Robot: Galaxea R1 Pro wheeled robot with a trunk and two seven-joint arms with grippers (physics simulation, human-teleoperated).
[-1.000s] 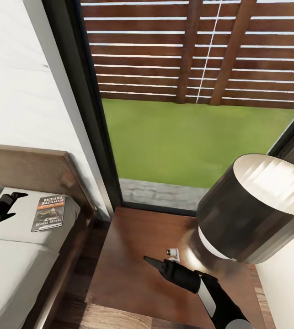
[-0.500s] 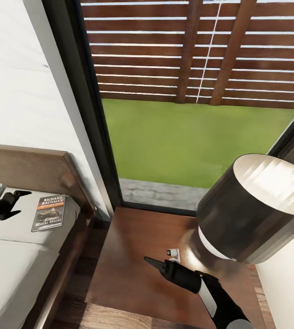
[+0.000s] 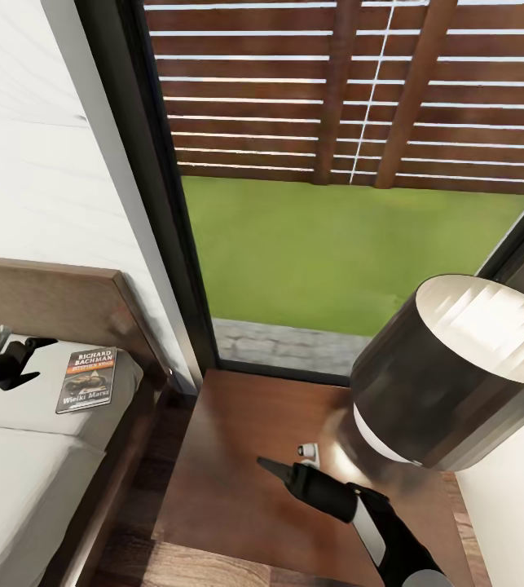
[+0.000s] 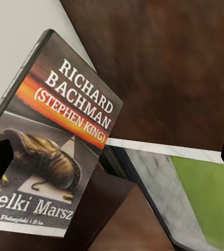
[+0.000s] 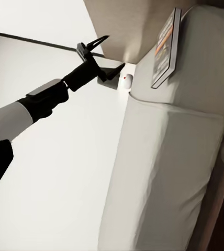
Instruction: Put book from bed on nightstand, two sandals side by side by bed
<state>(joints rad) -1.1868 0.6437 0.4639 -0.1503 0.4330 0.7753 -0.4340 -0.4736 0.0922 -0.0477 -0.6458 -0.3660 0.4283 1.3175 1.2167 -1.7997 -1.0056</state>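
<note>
One book [image 3: 87, 379] lies flat on the bed [image 3: 17, 465], near the headboard corner. The left gripper [image 3: 32, 359], jaws spread and empty, has edged slightly toward it over the last second, so the grasp is not yet begun. One nightstand [image 3: 237, 456] waits beside; the right gripper [image 3: 268, 467] hovers there, jaw state unclear.

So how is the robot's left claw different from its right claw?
The left gripper is above the bed, its jaws spread open and aimed at the book; the right gripper is above the nightstand near the lamp, its opening not clear. Both are black and hold nothing.
</note>
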